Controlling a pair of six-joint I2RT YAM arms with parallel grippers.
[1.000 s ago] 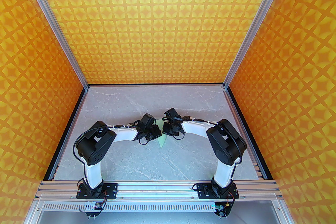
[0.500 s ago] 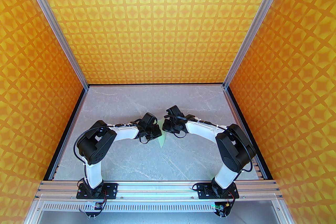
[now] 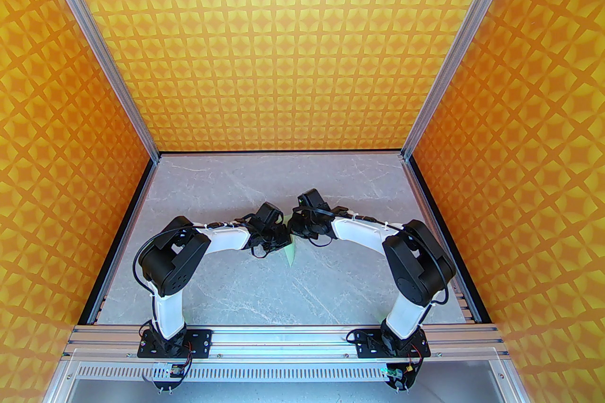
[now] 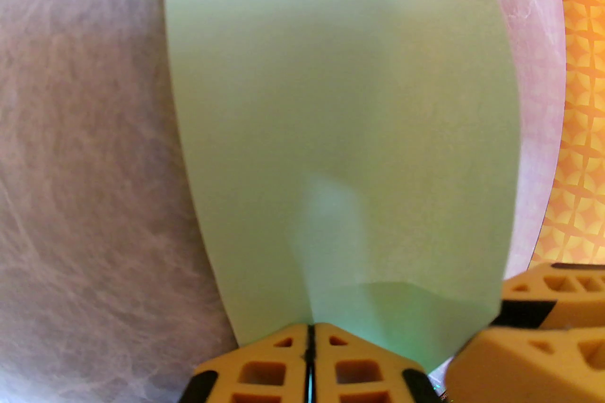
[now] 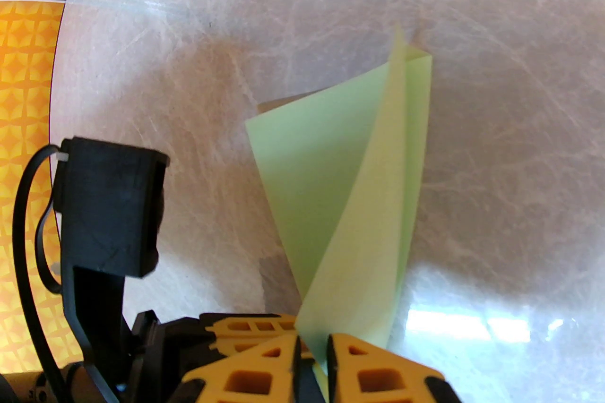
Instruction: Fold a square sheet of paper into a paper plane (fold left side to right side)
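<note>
Fingertips of the left gripper [image 4: 309, 332] are pressed together, and the near edge of the sheet of paper [image 4: 340, 108] runs into the seam between them, so the paper looks pinched there. From that grip the pale mint-green sheet spreads away as a broad, slightly bowed panel with a soft dent near the fingers. Just beside it, the right gripper [image 5: 312, 358] has its yellow jaws almost closed, with a thin corner of the same sheet clamped between them. In the right wrist view the paper [image 5: 331, 184] is folded. Its layers fan apart from the grip and narrow toward a far tip, though I cannot tell whether that tip touches the surface. From above, the two grippers meet nose to nose over the middle of the grey marbled table [image 3: 264, 292]. A green point of paper [image 3: 291, 253] pokes out on their near side. Both arms bend inward from their bases, with orange patterned walls [image 3: 302, 37] around them.
</note>
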